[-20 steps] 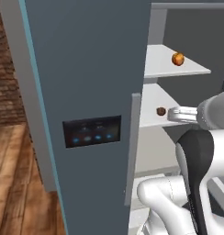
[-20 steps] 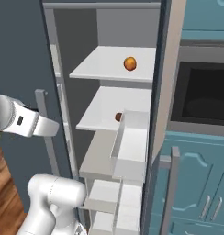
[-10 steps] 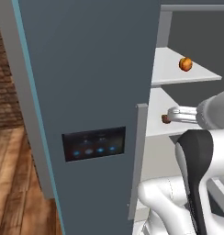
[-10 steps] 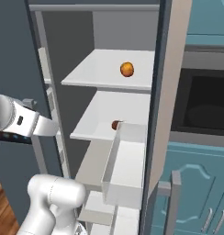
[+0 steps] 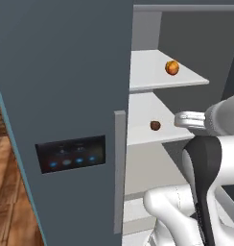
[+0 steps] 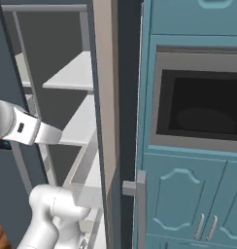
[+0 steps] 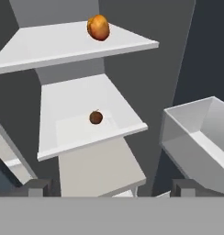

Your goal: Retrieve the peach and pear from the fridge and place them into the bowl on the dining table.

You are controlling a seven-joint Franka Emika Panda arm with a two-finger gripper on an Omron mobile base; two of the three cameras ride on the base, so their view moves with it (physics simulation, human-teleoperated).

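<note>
Peach [image 7: 96, 117] ahead of gripper [image 7: 112, 187], apart

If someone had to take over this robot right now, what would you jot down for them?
Gripper: open and holding nothing, facing the shelves inside the open fridge.
Pear: on the upper white shelf, untouched.
Peach: on the shelf below, also untouched, some way ahead of the fingertips.
Done: fridge door is open and the arm is lined up with the shelves.
Left: grasp each fruit, carry both to the bowl on the dining table.
</note>
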